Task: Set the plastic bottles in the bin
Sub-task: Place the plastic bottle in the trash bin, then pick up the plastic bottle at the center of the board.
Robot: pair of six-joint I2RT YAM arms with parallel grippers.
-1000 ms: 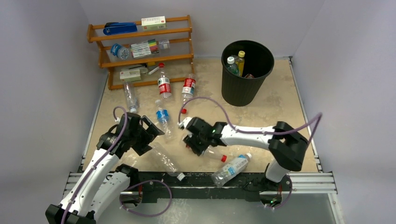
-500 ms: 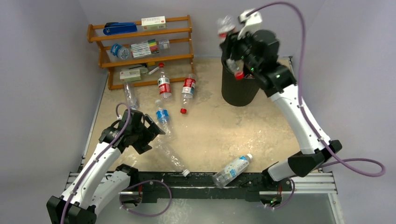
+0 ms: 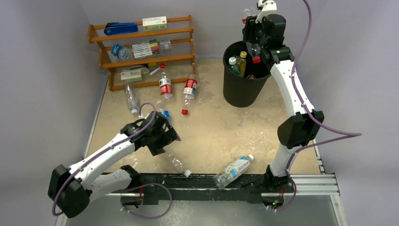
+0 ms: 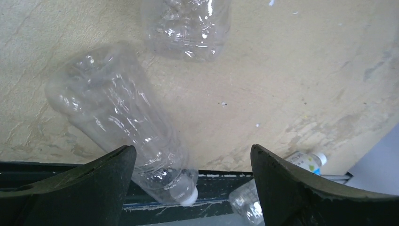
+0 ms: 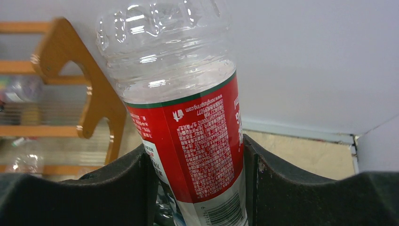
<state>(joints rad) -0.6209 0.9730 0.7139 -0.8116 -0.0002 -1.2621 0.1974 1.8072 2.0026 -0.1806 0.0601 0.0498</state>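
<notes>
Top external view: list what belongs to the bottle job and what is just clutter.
Job: black bin; held red-labelled bottle; clear bottle; blue-labelled bottle by the rail; remaining loose bottles.
Clutter: wooden rack; blue stapler; marker pens.

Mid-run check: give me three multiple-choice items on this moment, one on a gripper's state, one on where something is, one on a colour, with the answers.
1. The left gripper is:
A) shut on a bottle
B) open above a clear bottle
C) out of view

2. The right gripper is:
A) beside the left gripper
B) folded low at the near edge
C) high over the bin

3. The label on the held bottle is:
A) red
B) blue
C) orange

Answers:
1 B: the left wrist view shows its jaws wide apart with the bottle lying below.
2 C: the top view shows it up at the bin's rim.
3 A: the right wrist view shows a red label clamped in the jaws.
</notes>
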